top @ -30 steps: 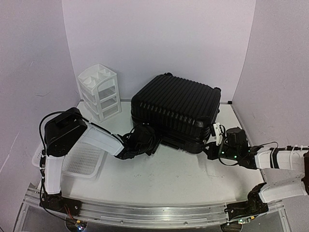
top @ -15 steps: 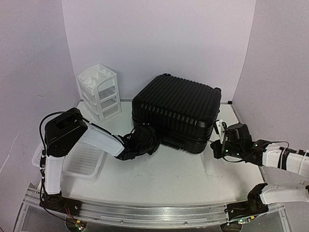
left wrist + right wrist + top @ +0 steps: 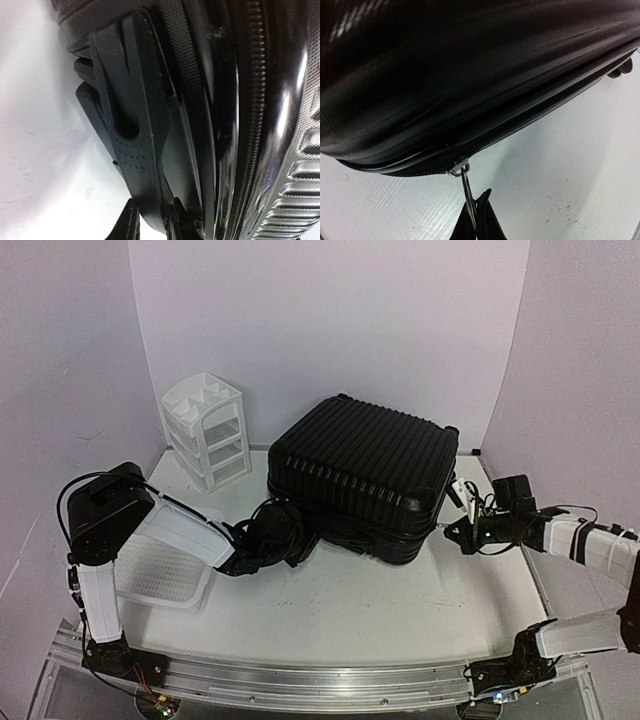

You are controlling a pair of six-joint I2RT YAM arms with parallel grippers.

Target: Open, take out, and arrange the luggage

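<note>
The suitcase (image 3: 360, 475) is laid flat on the white table (image 3: 380, 610), towards the back, with its ribbed shell facing up. It is flanked on the left by a small white drawer unit (image 3: 207, 430), which is set apart from it. A white mesh basket (image 3: 165, 575) is placed at the near left of the table, partly covered by the left arm.

The left gripper (image 3: 290, 538) is brought against the suitcase's near left side. In the left wrist view its fingers (image 3: 131, 222) are seen on either side of the lower end of the black side handle (image 3: 132, 115), which is pinched between them.

The right gripper (image 3: 462, 528) is held at the suitcase's near right corner. In the right wrist view it (image 3: 477, 220) is pressed together on the thin metal zip pull (image 3: 467, 192), which is hung from the slider on the seam.
</note>
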